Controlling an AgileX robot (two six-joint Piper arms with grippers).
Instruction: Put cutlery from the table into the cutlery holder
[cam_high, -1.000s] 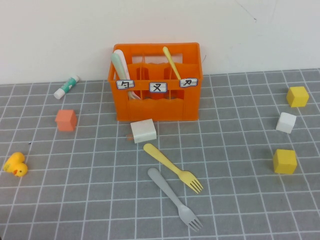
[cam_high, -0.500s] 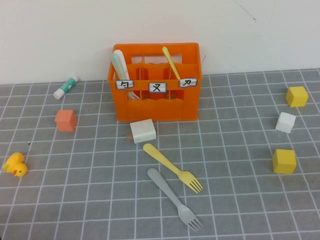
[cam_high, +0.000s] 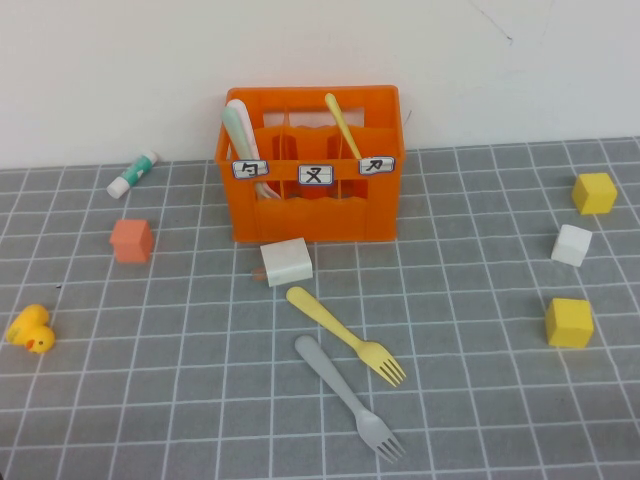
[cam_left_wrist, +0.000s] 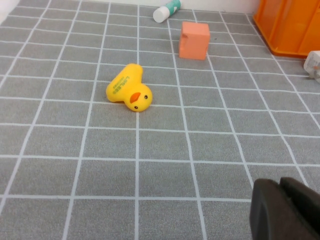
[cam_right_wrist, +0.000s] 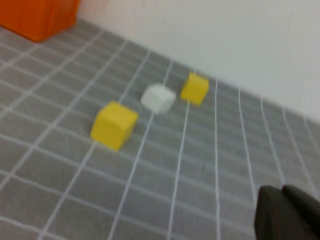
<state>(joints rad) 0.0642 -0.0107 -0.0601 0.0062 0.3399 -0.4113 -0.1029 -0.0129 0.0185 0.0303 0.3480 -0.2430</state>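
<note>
The orange cutlery holder (cam_high: 312, 165) stands at the table's (cam_high: 480, 400) far edge, near the middle, with a mint-green spoon (cam_high: 243, 140) in its left compartment and a yellow utensil (cam_high: 342, 124) in its right one. A yellow fork (cam_high: 345, 334) and a grey fork (cam_high: 348, 396) lie side by side toward the near edge, just apart. The left tool (cam_left_wrist: 285, 209) hangs above the table near a yellow duck (cam_left_wrist: 129, 93); the right tool (cam_right_wrist: 287, 214) hangs near three cubes. Both tools are narrow, closed.

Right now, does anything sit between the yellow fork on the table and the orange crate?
Yes: a white block lies between the yellow fork and the orange crate. Neither hand shows overhead; left hand and right hand stay low, off to the sides.
</note>
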